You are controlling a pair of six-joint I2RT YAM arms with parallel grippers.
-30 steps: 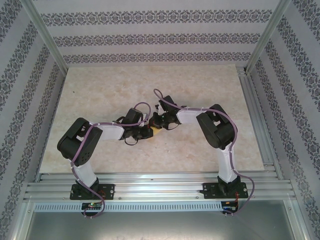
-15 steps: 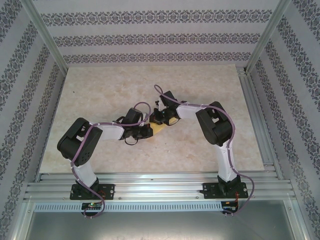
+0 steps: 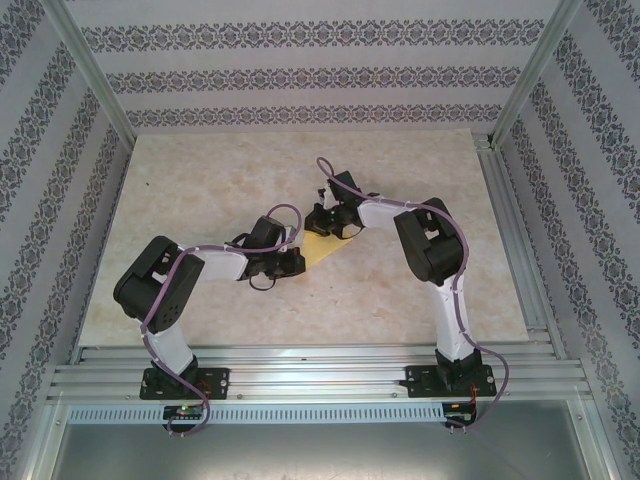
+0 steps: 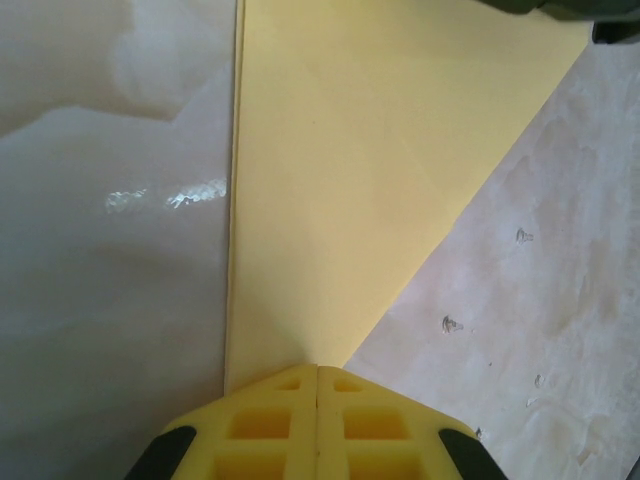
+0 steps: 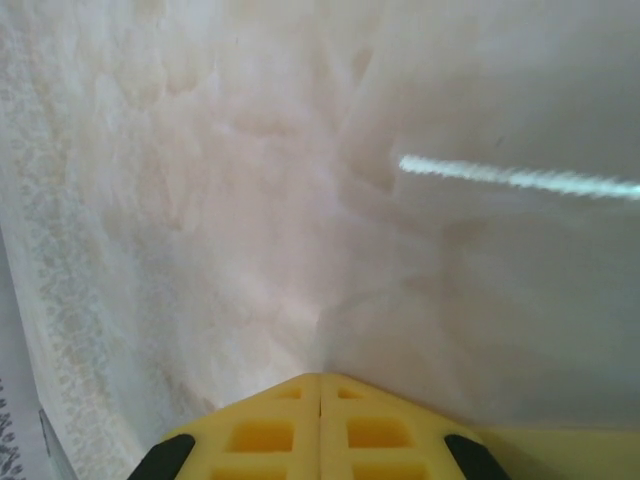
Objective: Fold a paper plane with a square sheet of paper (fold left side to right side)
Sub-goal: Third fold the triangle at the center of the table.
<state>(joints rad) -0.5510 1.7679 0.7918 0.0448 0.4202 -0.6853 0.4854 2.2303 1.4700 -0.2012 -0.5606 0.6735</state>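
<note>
L hand point(image 4: 317, 370) clenched, prob. on paper point(image 4: 370, 170) tip; long axis toward clenched R hand point(image 5: 320, 378).

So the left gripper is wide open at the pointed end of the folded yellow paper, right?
Not open: the left gripper is shut, its two fingers pressed together, at the pointed end of the folded yellow paper. The left wrist view shows it.

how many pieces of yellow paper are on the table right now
1. The folded yellow paper lies mid-table, its pointed end at the closed left gripper, its far end under the right gripper. Another piece could hide beneath the arms.
</note>
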